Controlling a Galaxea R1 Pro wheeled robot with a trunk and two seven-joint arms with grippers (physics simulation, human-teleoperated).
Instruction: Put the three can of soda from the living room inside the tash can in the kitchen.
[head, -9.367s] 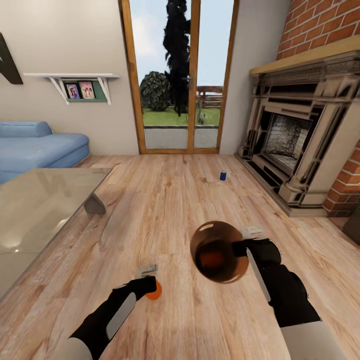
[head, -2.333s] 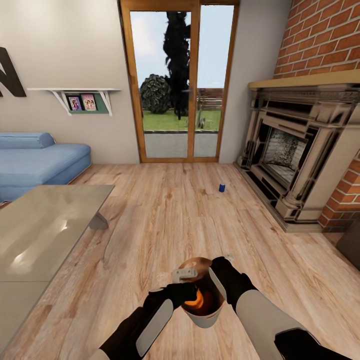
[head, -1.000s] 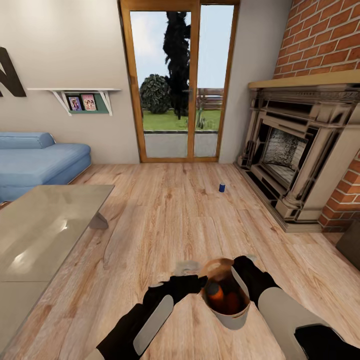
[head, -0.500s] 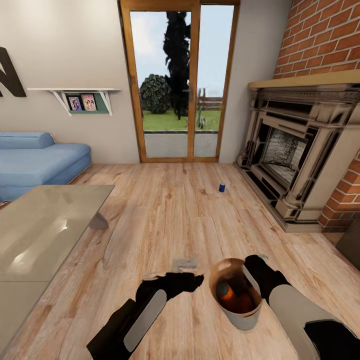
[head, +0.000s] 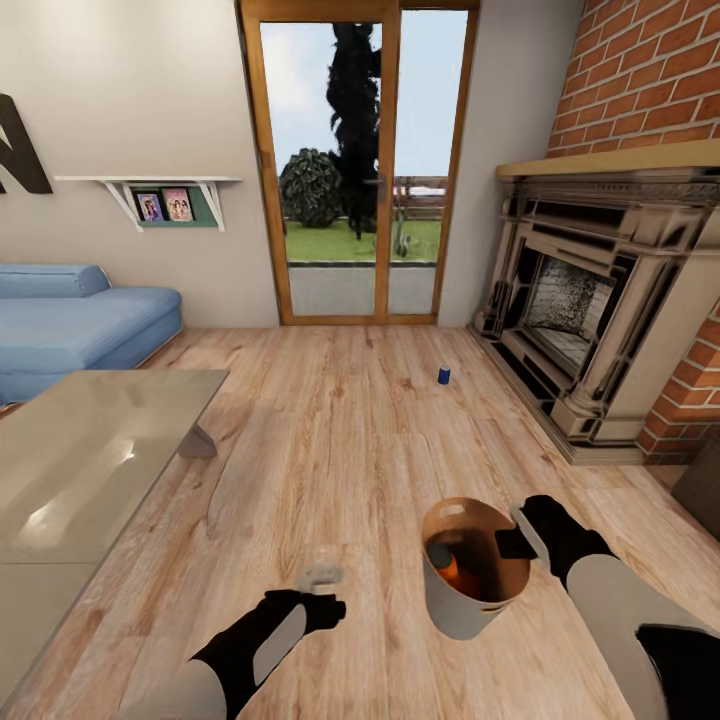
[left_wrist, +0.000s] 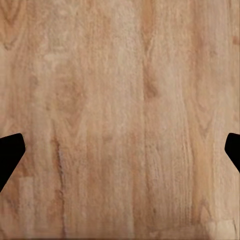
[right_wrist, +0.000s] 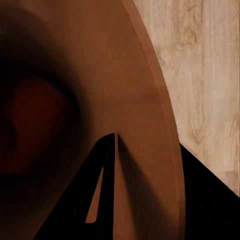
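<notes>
We see a pale grey tash can (head: 455, 610) with a brown-copper inside, bright orange cans (head: 447, 568) showing in it. Beyond it a dark blue can (head: 444, 375) stands on the pale grained wood floor (head: 330, 430), beside the dark ornate fireplace (head: 590, 320) under red brick (head: 650, 70).

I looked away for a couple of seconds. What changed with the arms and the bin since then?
The left gripper let go of its orange can into the trash can and drew back, now open over bare floor. The right gripper, still clamped on the bin's rim, carried it rightward. The blue can by the fireplace stayed put.
</notes>
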